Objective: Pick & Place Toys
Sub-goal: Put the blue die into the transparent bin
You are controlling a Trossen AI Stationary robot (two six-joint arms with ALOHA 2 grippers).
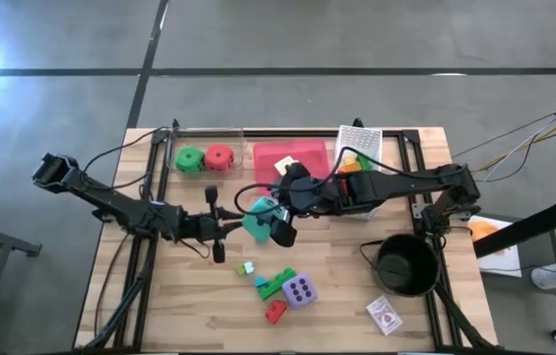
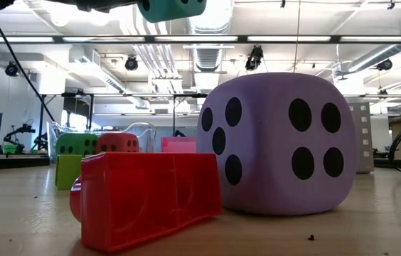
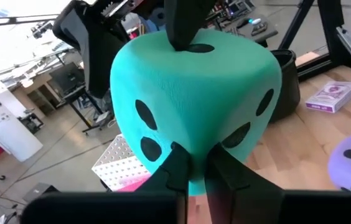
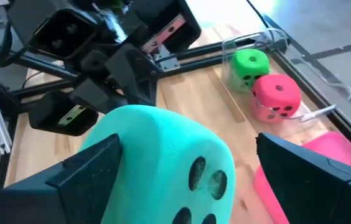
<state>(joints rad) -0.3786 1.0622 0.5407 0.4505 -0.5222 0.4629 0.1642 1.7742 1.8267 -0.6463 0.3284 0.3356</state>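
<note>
Mid-handover above the table, the left gripper [image 3: 191,168] pinches the teal die's [image 1: 258,217] edge while the right gripper [image 4: 188,180] spreads wide; that shallow pinch may slip.

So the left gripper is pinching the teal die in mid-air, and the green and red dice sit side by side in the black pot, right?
Not the pot. The green die and red die sit in a clear tray at the table's far edge, as the high view shows. The left gripper does pinch the teal die.
</note>
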